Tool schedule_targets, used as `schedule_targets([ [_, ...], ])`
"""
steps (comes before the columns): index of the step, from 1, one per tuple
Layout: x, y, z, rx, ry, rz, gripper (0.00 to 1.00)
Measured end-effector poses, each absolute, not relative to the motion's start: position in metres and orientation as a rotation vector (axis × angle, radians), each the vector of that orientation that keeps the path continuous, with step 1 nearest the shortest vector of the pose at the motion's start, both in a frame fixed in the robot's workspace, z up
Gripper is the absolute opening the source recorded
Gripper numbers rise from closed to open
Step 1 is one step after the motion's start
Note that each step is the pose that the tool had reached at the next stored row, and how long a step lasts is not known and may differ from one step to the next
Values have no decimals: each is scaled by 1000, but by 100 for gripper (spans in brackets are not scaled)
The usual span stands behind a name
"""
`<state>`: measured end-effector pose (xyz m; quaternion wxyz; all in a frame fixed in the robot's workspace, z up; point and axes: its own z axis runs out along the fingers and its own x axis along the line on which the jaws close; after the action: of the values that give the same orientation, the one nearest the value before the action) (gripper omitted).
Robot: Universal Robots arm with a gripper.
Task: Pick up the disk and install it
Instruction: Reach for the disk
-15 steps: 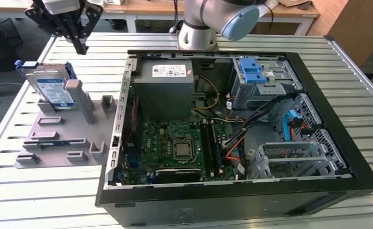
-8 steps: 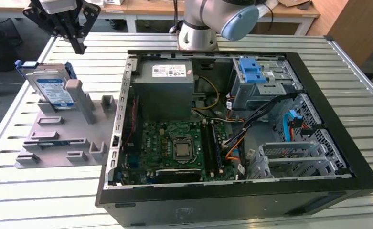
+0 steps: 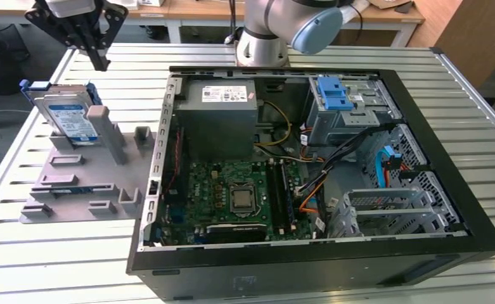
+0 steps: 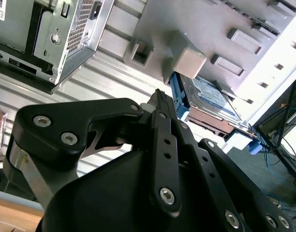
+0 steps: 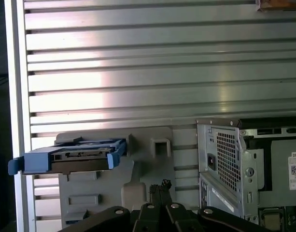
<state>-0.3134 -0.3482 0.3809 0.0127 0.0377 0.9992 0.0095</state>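
Observation:
The disk [image 3: 68, 118] stands on edge in a grey holder [image 3: 95, 183] on the table at the exterior view's left, its blue-and-white label facing out and blue rails along its edges. In both wrist views the disk [image 4: 211, 95] [image 5: 73, 160] sits in the same holder. My gripper [image 3: 101, 62] hangs above and just behind the disk, apart from it. It is shut with nothing between the fingers. The black fingertips [image 5: 160, 186] meet in a point, and the gripper [image 4: 160, 96] aims toward the holder.
An open computer case [image 3: 450, 164] lies to the right of the holder, with a grey power supply box [image 3: 222, 107], a motherboard [image 3: 239, 196] and a blue latch [image 3: 336, 95] on the drive cage. The slatted metal table [image 3: 52, 253] has bare room around the holder.

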Motion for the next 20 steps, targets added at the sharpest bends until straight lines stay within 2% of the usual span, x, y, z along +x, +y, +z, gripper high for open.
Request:
schedule_targets([
  [15,-336,-341,379,118,3114,30,11],
  [20,-338,-341,377,118,3119,13,11],
])
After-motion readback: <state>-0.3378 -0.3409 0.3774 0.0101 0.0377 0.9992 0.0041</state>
